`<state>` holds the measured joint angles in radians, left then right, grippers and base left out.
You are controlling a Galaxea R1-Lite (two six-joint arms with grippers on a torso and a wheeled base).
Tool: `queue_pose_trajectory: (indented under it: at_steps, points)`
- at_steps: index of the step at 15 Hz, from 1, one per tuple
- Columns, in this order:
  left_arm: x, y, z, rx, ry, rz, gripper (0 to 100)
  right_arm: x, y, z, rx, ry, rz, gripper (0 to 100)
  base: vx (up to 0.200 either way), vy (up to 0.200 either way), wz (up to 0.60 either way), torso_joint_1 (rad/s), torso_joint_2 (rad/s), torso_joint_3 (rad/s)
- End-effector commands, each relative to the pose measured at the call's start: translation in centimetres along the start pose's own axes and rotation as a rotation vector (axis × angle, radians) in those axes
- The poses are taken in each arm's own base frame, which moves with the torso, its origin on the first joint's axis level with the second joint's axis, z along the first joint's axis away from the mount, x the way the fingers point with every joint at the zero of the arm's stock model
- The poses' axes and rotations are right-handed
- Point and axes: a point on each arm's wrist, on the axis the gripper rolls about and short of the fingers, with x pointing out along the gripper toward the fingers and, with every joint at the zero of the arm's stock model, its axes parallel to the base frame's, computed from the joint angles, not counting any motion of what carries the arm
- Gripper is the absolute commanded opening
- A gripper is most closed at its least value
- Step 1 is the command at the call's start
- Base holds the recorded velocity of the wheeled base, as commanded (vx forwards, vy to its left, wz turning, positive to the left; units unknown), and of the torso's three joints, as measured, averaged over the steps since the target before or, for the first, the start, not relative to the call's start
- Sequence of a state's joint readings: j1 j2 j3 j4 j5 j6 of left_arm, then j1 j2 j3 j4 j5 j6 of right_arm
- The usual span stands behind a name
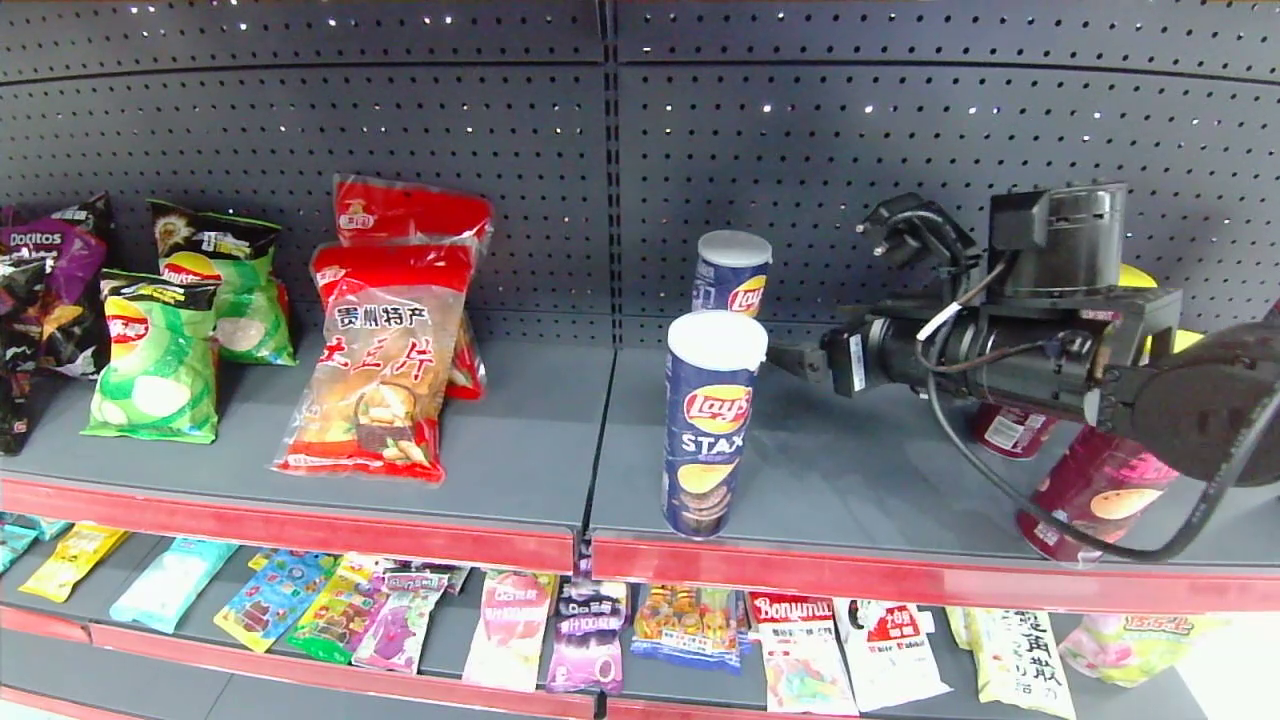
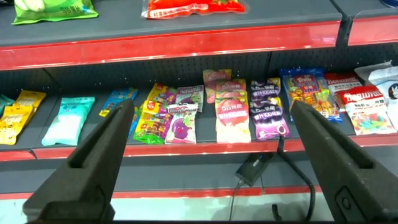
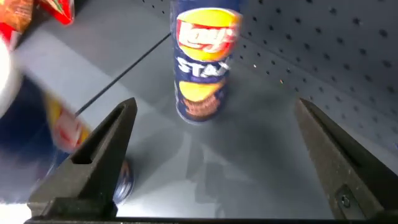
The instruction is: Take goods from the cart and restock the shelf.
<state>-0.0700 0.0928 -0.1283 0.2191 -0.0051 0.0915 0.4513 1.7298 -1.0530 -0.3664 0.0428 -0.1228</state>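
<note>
Blue chip can [image 1: 708, 425] stands upright at the front edge of the upper shelf [image 1: 850, 470], just right of the panel seam. A second blue can [image 1: 732, 272] stands upright behind it, near the pegboard. The right gripper [image 1: 790, 358] sits just beside the front can's upper part, fingers spread and holding nothing; whether they touch it cannot be confirmed. The left gripper [image 2: 211, 106] is likewise spread and empty, facing candy packets [image 2: 180, 118] on the lower shelf. A red can [image 1: 1095, 490] stands further right, partly hidden by the arm. Assessment: this can appears placed and released. How much stock remains to be brought cannot be judged, so further placements are likely.
</note>
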Motion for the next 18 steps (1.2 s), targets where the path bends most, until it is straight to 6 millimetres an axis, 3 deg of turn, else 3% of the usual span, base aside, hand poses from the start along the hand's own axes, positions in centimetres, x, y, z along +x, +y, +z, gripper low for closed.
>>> queue_pose_trajectory:
  at_steps: [1,4,7,9,12,15,18]
  points:
    - [0.1,0.0,0.0,-0.001,0.006,-0.002,100,-2.9,0.2,0.2,0.008,-0.027,0.000,100,0.000,0.000,0.00,0.000,0.00,0.000]
    - [0.1,0.0,0.0,-0.001,0.013,-0.010,100,-5.8,0.9,-0.9,0.016,-0.020,-0.003,100,0.000,0.000,0.00,0.000,0.00,0.000]
    - [0.5,0.0,0.2,0.000,0.055,-0.023,100,-11.5,2.3,-2.4,0.006,-0.064,0.024,100,0.000,0.000,0.00,0.000,0.00,0.000]
    - [0.9,0.0,0.6,0.010,0.106,-0.027,100,-15.7,2.6,-4.9,-0.004,-0.076,0.034,100,0.000,0.000,0.00,0.000,0.00,0.000]
    - [2.0,0.2,1.9,0.011,0.203,-0.040,100,-19.5,2.4,-8.8,-0.027,-0.068,-0.041,100,0.000,0.000,0.00,0.000,0.00,0.000]
    - [3.6,0.2,3.2,0.014,0.265,-0.063,100,-21.6,2.4,-10.4,-0.034,-0.098,-0.083,100,0.000,0.000,0.00,0.000,0.00,0.000]
    - [5.2,0.2,4.0,0.022,0.294,-0.098,100,-21.9,1.5,-10.8,-0.074,-0.063,-0.208,100,0.000,0.000,0.00,0.000,0.00,0.000]
